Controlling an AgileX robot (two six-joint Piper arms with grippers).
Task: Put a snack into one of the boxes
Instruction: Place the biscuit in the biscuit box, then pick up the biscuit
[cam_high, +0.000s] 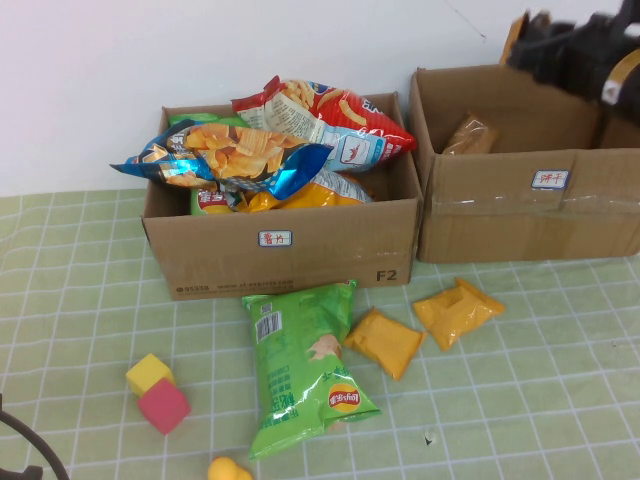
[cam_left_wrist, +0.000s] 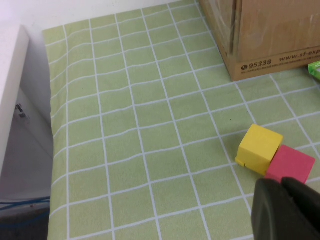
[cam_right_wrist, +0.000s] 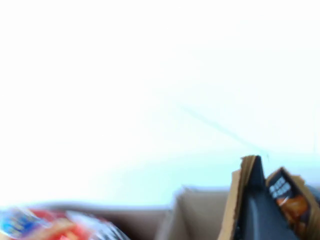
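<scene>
The right gripper (cam_right_wrist: 260, 200) pinches a snack packet (cam_right_wrist: 287, 197) above the right box (cam_high: 520, 215) at the table's far-right corner; release remains. The left gripper (cam_left_wrist: 285, 210), fingers pressed together, hangs near the blocks (cam_left_wrist: 272, 152).

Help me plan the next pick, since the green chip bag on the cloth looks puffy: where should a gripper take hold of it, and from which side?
Probably the flat crimped top seam of the green chip bag, nearest the left box, approached from above: it lies flat and its middle bulges. The right gripper is above the right box, shut on a brown snack packet; the left gripper sits by the cubes.
</scene>
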